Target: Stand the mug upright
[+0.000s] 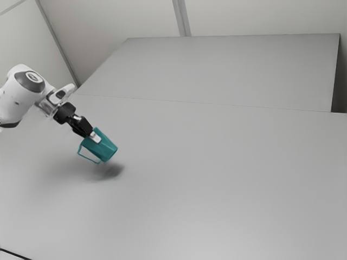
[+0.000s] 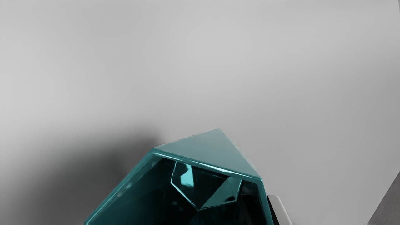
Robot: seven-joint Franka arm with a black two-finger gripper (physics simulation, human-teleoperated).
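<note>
The gripper was clamped on the teal mug, holding it tilted above the surface, well in from the far edge. Let go at that slant, it would probably topple; lowered so, its base edge might catch and twist it loose. Inside, as far as could be seen, no contents showed.

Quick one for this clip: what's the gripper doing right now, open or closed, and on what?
Gripper: closed on the teal mug, which is tilted and appears held above the table.
</note>
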